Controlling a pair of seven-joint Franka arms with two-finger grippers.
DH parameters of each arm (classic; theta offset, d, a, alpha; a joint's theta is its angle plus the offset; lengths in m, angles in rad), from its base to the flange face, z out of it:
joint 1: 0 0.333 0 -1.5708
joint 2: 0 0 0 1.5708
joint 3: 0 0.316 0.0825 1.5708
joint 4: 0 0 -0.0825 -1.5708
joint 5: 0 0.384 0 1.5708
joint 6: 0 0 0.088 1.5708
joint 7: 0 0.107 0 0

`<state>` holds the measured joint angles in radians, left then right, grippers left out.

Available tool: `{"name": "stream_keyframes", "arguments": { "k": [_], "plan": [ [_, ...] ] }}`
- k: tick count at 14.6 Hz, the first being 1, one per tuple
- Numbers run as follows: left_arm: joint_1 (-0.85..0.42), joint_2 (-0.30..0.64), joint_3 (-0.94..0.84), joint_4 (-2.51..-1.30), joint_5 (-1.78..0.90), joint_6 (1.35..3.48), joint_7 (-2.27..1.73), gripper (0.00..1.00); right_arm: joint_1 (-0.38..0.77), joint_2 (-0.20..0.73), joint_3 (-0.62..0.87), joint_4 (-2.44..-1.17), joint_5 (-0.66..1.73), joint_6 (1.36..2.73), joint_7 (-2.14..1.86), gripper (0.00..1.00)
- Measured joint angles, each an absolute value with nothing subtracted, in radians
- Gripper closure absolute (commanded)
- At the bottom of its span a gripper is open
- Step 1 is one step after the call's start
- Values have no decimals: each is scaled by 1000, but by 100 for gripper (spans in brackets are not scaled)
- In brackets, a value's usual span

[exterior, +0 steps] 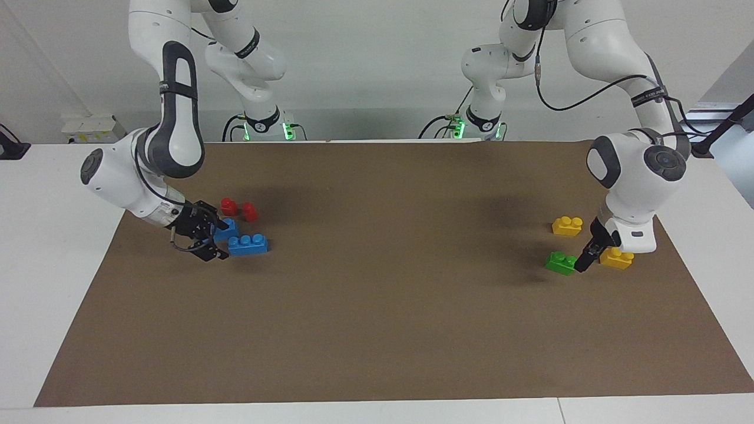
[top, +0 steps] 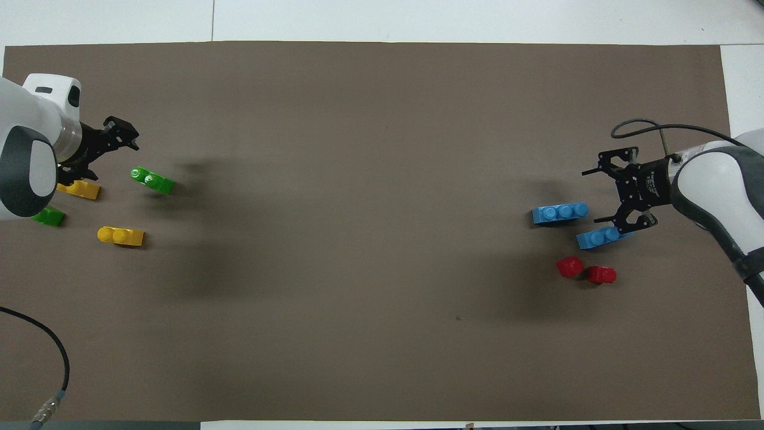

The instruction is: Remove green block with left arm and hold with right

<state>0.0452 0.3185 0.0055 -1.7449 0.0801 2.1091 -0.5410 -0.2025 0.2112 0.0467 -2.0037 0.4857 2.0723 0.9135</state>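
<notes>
A green block (exterior: 560, 262) lies on the brown mat (exterior: 377, 330) at the left arm's end; it also shows in the overhead view (top: 152, 180). My left gripper (exterior: 589, 259) is hovering, right beside it, between it and a yellow brick (exterior: 617, 258). In the overhead view the left gripper (top: 113, 158) is open and holds nothing. A second green block (top: 48, 216) shows only in the overhead view, beside the left arm. My right gripper (exterior: 211, 238) is open and empty, hovering beside two blue bricks (exterior: 248, 244).
A second yellow brick (exterior: 567, 225) lies nearer the robots than the green block. Two red blocks (exterior: 238, 209) lie close to the blue bricks, nearer the robots. A black cable (top: 42, 334) crosses the mat's corner at the left arm's end.
</notes>
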Motion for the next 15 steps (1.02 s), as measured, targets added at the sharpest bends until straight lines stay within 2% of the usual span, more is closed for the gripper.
{"name": "stream_keyframes", "arguments": {
  "k": [3,6,11,15],
  "plan": [
    [45,260,4,-1743,80,2030,-379,0,-201,161,49,-1988,423,2029,913,0],
    [42,200,-3,-1743,80,1950,-266,0,-200,113,56,-1922,325,1931,913,0],
    [32,100,-23,-1742,80,1818,-158,0,-176,96,64,-1770,220,1772,823,0],
    [32,1,-26,-1742,58,1719,-86,0,-133,66,66,-1698,144,1690,639,0]
  ]
}}
